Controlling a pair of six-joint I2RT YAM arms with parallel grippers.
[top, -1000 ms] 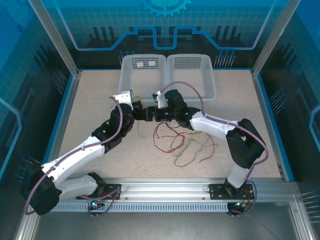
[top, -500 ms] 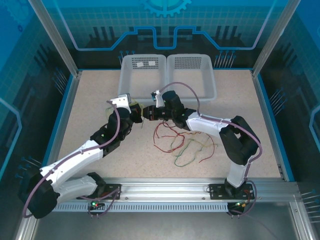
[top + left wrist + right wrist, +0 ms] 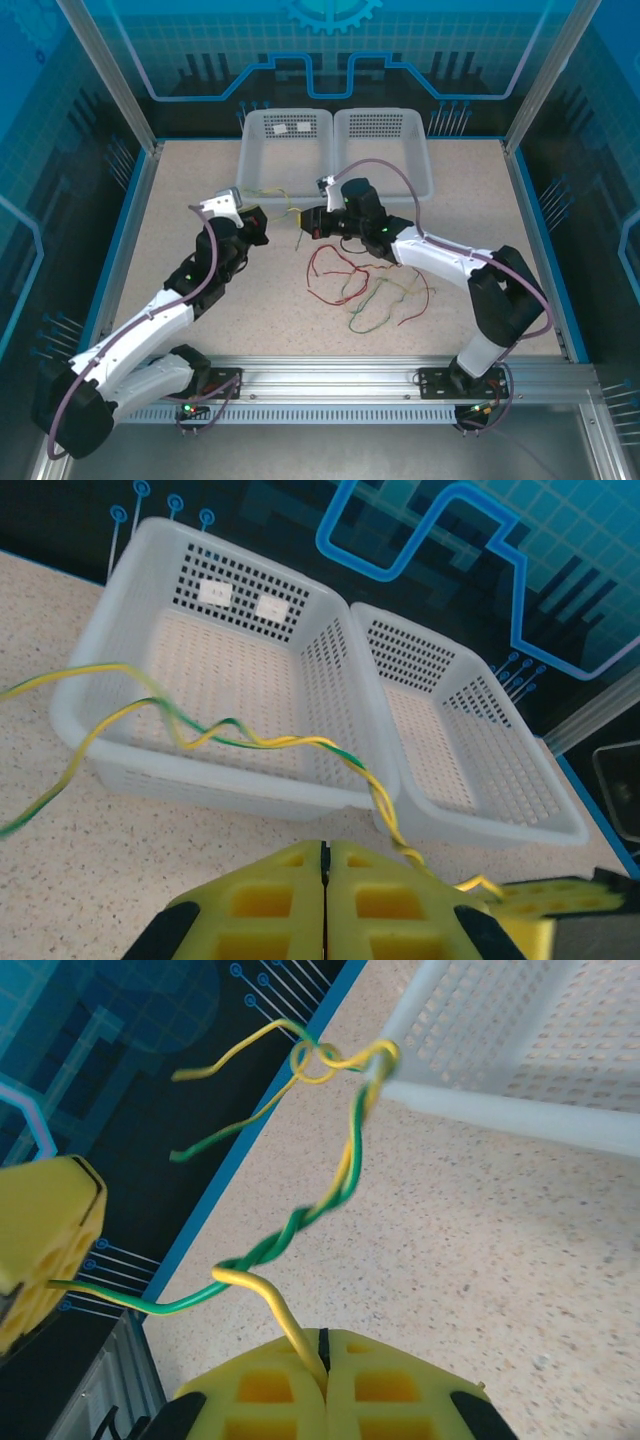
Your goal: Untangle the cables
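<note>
Two cables, one yellow and one green-and-yellow, are twisted round each other (image 3: 300,1222) and hang in the air between my grippers. Their loose ends arch over the front of the left basket (image 3: 190,735). My right gripper (image 3: 322,1365) is shut on the yellow strand. The green-and-yellow strand (image 3: 130,1305) runs sideways into my left gripper (image 3: 45,1230), which is shut (image 3: 325,852). From above, the left gripper (image 3: 258,222) and right gripper (image 3: 305,222) stand a short gap apart. Red cables (image 3: 335,272), a green one (image 3: 368,312) and a pale yellow one (image 3: 398,285) lie tangled on the table.
Two white perforated baskets, left (image 3: 243,170) and right (image 3: 426,172), stand side by side at the back, just behind the grippers. Blue-edged walls ring the speckled table (image 3: 180,230). The arms' lilac-grey cables (image 3: 385,170) run over both forearms.
The two grippers, close together a second ago, have drawn apart. The left one went left and the right one a little right. The twisted cable now spans the gap.
</note>
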